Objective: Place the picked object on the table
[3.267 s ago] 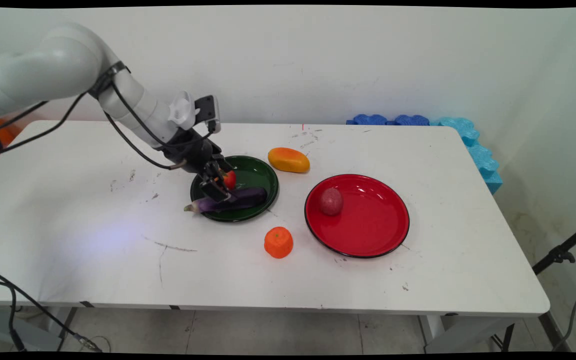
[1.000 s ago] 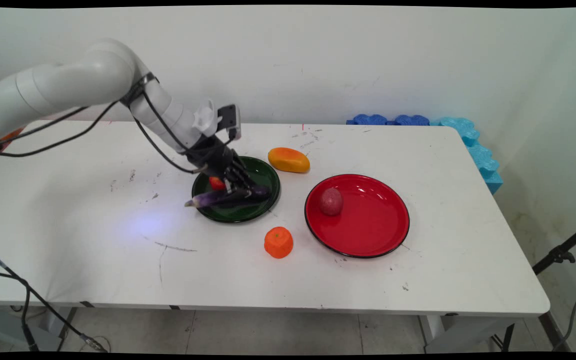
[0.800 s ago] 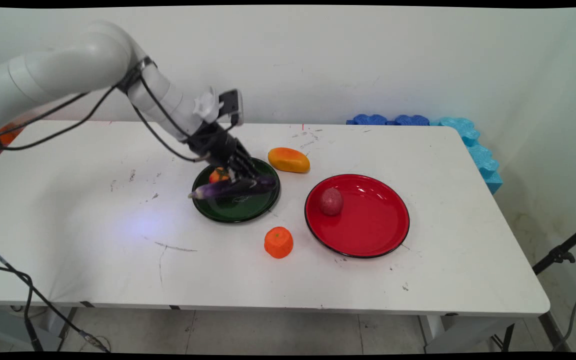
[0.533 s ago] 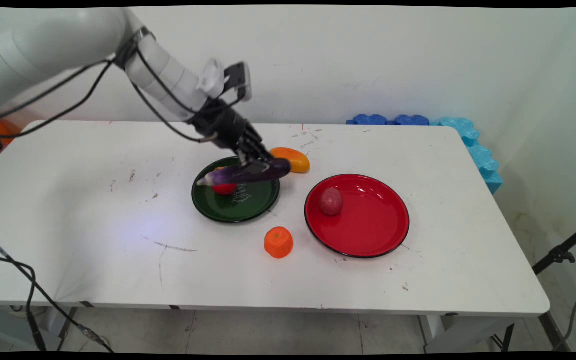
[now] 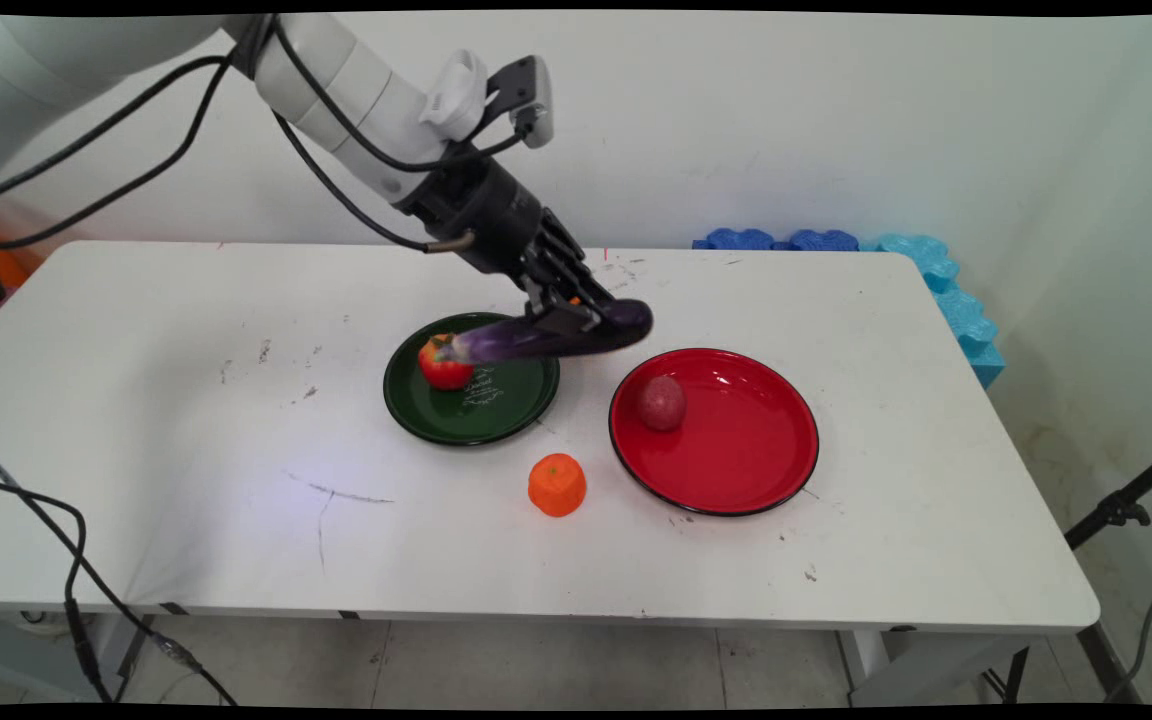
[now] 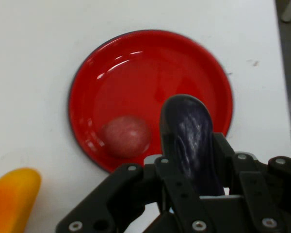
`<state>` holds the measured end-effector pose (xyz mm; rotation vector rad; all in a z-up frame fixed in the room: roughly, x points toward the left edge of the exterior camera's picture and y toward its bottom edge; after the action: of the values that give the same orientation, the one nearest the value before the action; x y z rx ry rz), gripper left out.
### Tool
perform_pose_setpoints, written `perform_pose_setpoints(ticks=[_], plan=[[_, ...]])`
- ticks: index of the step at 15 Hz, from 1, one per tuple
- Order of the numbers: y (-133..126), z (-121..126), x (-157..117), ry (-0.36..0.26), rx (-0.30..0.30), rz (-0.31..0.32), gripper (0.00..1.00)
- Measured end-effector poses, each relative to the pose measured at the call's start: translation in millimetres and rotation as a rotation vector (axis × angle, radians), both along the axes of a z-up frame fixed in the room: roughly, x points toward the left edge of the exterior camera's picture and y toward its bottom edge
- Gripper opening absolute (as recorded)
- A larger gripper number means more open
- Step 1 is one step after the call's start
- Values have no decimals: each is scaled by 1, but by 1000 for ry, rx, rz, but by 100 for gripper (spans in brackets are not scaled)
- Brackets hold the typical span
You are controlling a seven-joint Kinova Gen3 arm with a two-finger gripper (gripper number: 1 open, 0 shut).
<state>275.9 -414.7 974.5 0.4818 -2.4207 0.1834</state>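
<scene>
Above the gap between the green plate [image 5: 471,415] and the red plate [image 5: 736,470], the gripper [image 5: 561,318] is clamped on a purple eggplant [image 5: 546,338], held clear of the table [image 5: 186,400] and roughly level. It looks like a light, smooth-skinned toy, probably slick, and long enough to swing if held off-centre; the grip sits near its middle, which seems sound. From the upper left of the green plate, the arm slopes down with the wrist tilted toward the red plate. On the green plate sits a tomato [image 5: 444,363]; a reddish ball [image 6: 126,136] lies in the red plate, and an orange fruit [image 5: 557,484] stands in front of the green plate, left of the red one.
</scene>
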Motion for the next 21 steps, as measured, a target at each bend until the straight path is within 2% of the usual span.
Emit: perform_pose_setpoints(ticks=[5, 11, 21], plan=[[32, -5, -24, 2, 19, -94, 0], [69, -35, -38, -21, 59, -177, 0], [92, -100, -36, -58, 88, -224, 0]])
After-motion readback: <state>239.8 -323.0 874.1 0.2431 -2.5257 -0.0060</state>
